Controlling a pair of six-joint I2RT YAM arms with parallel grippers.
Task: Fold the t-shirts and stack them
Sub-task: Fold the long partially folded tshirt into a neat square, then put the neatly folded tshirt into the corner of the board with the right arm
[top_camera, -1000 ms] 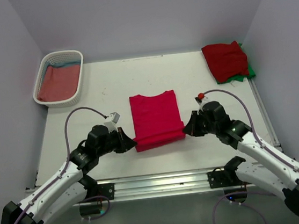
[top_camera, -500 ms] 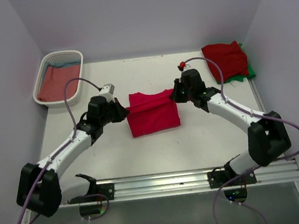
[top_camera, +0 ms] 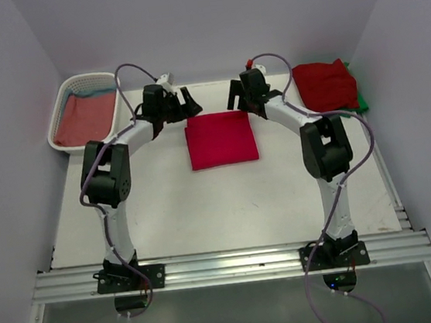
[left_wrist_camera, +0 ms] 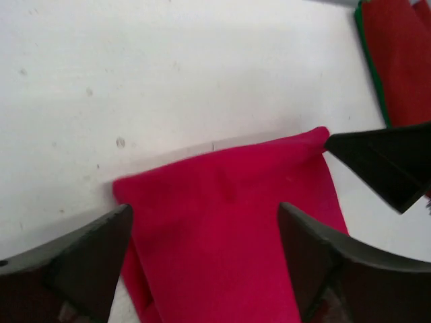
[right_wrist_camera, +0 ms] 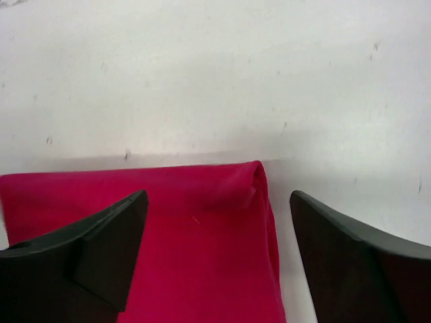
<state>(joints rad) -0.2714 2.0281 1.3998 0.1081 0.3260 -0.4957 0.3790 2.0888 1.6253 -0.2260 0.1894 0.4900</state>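
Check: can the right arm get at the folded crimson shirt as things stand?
Probably yes. The right end effector hangs open above the crimson shirt, at the far corner on its side, nothing between them. The left end effector is at the other far corner.

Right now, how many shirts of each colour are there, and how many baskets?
Basket: 1
Bright red shirt: 1
Dark red shirt: 1
Green shirt: 1, mostly hidden under the dark red one
Dusty red shirt: 1, in the basket
Blue shirt: 1, in the basket, only an edge shows
Total: 6 things, 5 shirts and 1 basket
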